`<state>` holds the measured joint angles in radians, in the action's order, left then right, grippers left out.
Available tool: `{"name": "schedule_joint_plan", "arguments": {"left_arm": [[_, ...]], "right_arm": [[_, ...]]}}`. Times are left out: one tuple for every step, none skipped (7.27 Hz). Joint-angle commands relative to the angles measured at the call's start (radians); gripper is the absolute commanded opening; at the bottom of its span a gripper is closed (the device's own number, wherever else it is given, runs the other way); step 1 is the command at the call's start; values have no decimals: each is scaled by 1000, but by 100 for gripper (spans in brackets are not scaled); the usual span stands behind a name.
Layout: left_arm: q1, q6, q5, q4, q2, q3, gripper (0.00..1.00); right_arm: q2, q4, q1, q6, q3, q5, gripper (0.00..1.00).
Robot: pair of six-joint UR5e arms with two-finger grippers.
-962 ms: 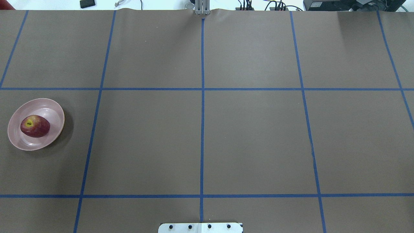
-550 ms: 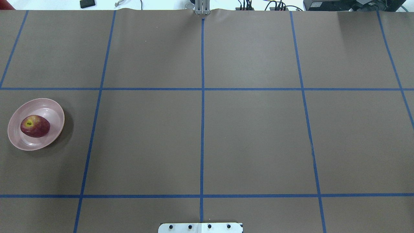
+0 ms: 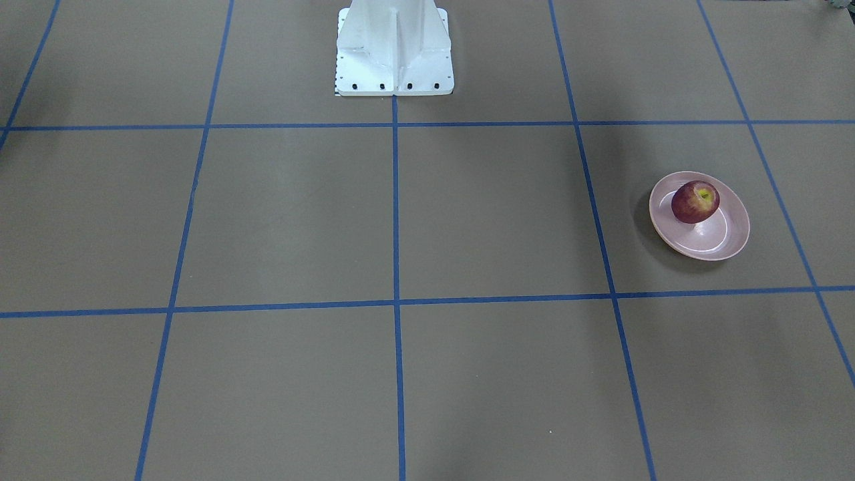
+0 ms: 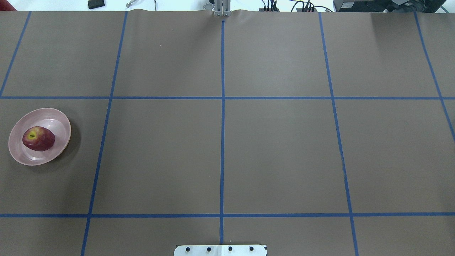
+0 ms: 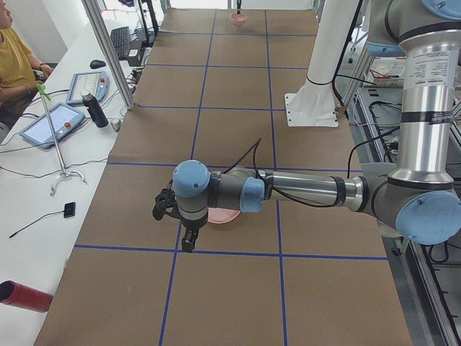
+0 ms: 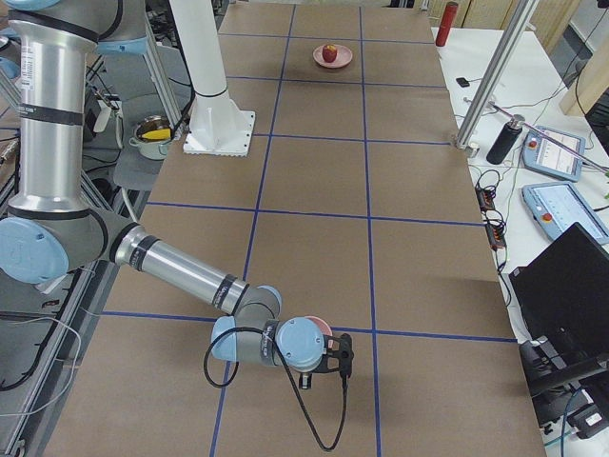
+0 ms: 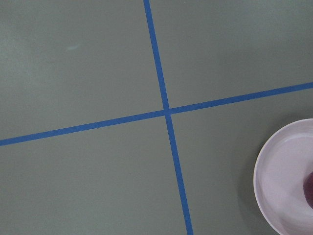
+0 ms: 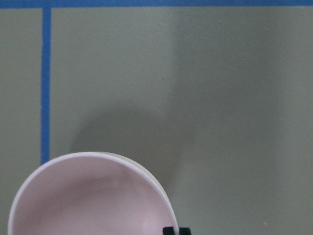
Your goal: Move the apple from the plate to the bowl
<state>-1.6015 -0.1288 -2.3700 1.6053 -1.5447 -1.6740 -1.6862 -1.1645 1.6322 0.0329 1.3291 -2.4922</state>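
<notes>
The dark-red apple (image 4: 38,138) lies on the wide pink plate (image 4: 57,119) at the table's left edge; both also show in the front-facing view, the apple (image 3: 695,201) on the plate (image 3: 718,244). The left wrist view shows the plate's rim (image 7: 274,171) at its lower right. In the exterior left view my left gripper (image 5: 175,223) hangs by the plate (image 5: 225,215); I cannot tell whether it is open. The small pink bowl (image 8: 88,196) is held by its rim in my right gripper (image 6: 331,365), at the table's other end (image 5: 238,17). That gripper is closed on the rim.
The white robot pedestal (image 3: 394,50) stands at the table's near-middle edge. Blue tape lines grid the brown table. An operator (image 5: 11,65), tablets, a dark bottle (image 5: 94,109) and a red cylinder (image 5: 25,297) are at a side bench. A laptop (image 6: 571,286) sits beyond the other end.
</notes>
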Motion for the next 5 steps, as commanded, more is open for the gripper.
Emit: {"name": "schedule_joint_plan", "arguments": {"left_arm": [[0,0,0,1,0,0,98],[0,0,0,-1,0,-1,98],[0,0,0,-1,2,0,98],[0,0,0,-1,2,-1,98],[0,0,0,-1,2,-1,98]], "right_arm": [[37,-4,-64,248,147,-62,0],[72,-4,-125,389,216,-60,0],[130,-4,-203,568,279,-47,0],[187,-4,-268,697,323,-39,0],[250,-6,-349,845,376,2,0]]}}
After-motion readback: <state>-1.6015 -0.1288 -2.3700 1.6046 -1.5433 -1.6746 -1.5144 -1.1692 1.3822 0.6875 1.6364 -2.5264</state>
